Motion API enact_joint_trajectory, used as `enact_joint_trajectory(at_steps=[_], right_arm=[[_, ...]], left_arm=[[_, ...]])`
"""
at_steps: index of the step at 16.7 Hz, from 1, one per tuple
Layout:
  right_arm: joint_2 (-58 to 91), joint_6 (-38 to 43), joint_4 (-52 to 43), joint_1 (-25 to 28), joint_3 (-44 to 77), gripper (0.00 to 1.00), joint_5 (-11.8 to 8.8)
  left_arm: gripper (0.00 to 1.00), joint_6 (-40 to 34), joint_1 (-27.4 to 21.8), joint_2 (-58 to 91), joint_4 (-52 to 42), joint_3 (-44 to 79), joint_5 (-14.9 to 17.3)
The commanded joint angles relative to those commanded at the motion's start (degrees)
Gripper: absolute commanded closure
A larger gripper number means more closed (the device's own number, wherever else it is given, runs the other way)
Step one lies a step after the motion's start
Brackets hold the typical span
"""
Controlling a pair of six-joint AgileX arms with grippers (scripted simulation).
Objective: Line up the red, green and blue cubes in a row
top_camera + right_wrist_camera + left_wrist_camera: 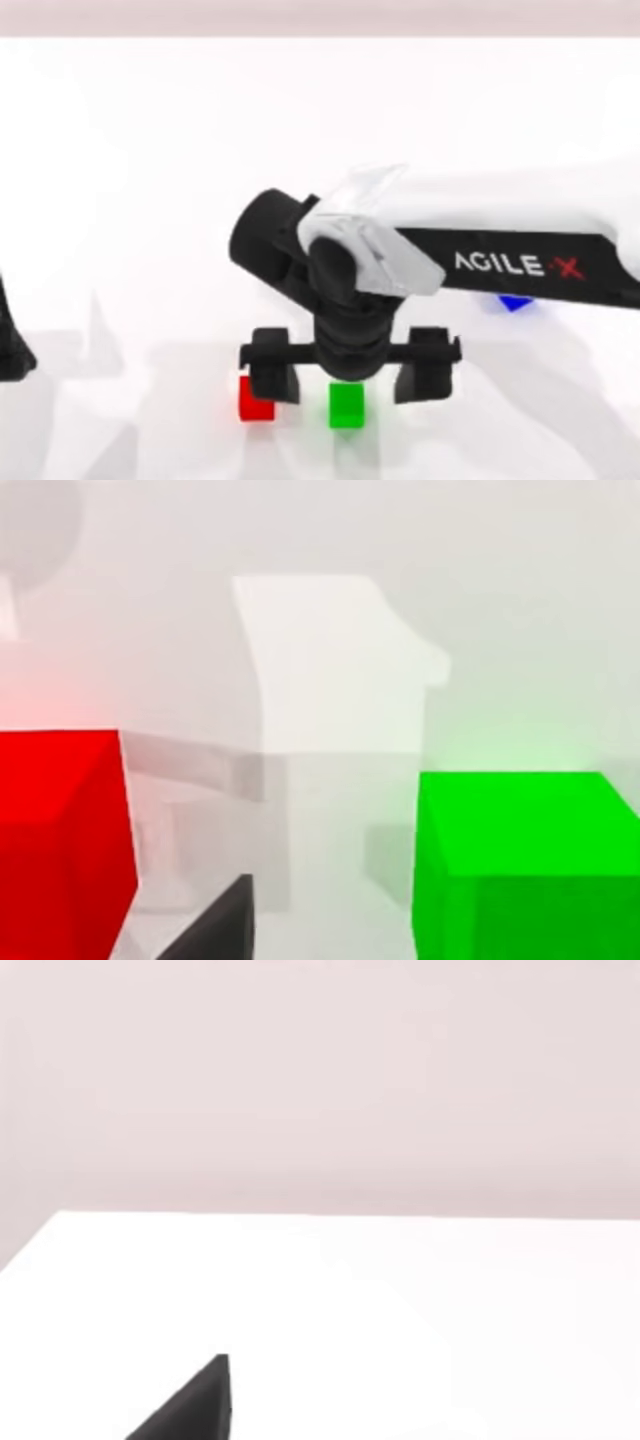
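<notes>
Right end effector (pixel 350 375) hovers spread wide and empty over the green cube (pixel 347 405), which sits just beside the red cube (pixel 256 398) at the surface's near edge. Blue cube (pixel 514 301) waits well apart under the arm: it looks next to be fetched. Left arm parked at the left edge.

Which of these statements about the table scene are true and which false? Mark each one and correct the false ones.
1. The red cube lies left of the green cube. True.
2. The right end effector grips the green cube. False: its fingers stand spread wide, holding nothing.
3. The blue cube is in the row with the others. False: it lies apart, half hidden under the right arm.
4. The left arm stays at the table's left edge. True.
</notes>
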Motion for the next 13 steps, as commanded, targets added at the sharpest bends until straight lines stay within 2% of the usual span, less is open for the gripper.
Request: enact_joint_trajectory(at_steps=[6, 13], right_arm=[[-0.24, -0.02, -0.99, 0.12, 0.94, 0.00, 0.02], [-4.17, 0.05, -14.06, 0.55, 9.82, 0.00, -0.04]], left_arm=[[0.00, 0.00, 0.00, 0.00, 0.00, 0.00, 0.00], [0.00, 0.00, 0.00, 0.00, 0.00, 0.00, 0.00]])
